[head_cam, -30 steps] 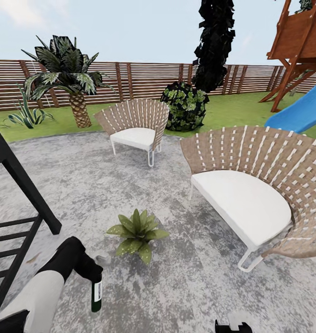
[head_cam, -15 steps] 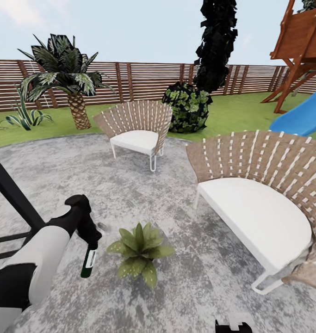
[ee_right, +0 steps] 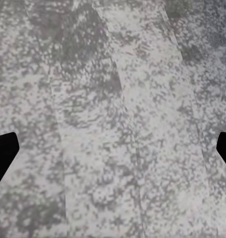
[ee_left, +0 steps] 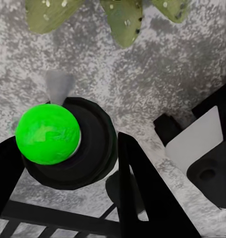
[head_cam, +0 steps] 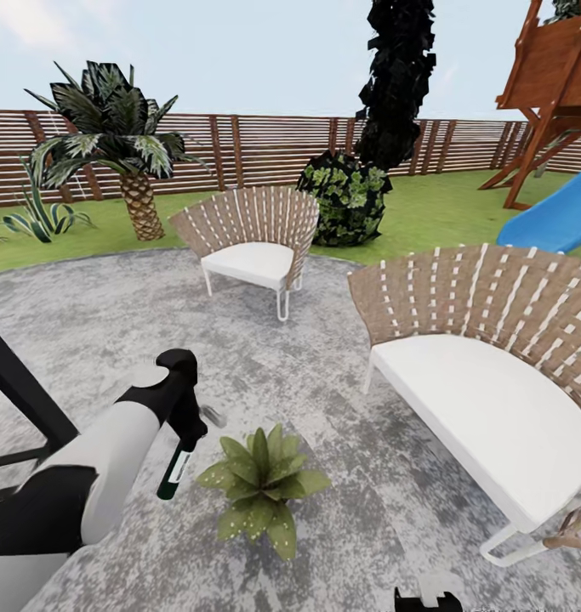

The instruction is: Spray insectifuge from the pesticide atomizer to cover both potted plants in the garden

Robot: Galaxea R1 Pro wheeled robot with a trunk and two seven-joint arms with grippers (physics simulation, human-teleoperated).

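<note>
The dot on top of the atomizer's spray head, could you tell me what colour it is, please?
Bright green, clearest in the left wrist view: the dot sits atop the pesticide atomizer.

Near woven chair (head_cam: 494, 374): cut off at 3 o'clock edge. Blue slide (head_cam: 555, 219), wooden play tower (head_cam: 549, 85): cut off at 2 o'clock. Potted plant (head_cam: 260, 480): pot hidden under leaves. Pesticide atomizer (head_cam: 176, 470): head hidden behind left gripper (head_cam: 190, 427).

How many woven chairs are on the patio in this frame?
2: far chair at the stone patio's back edge; near chair at right, cut by the frame. Others may sit outside view.
</note>
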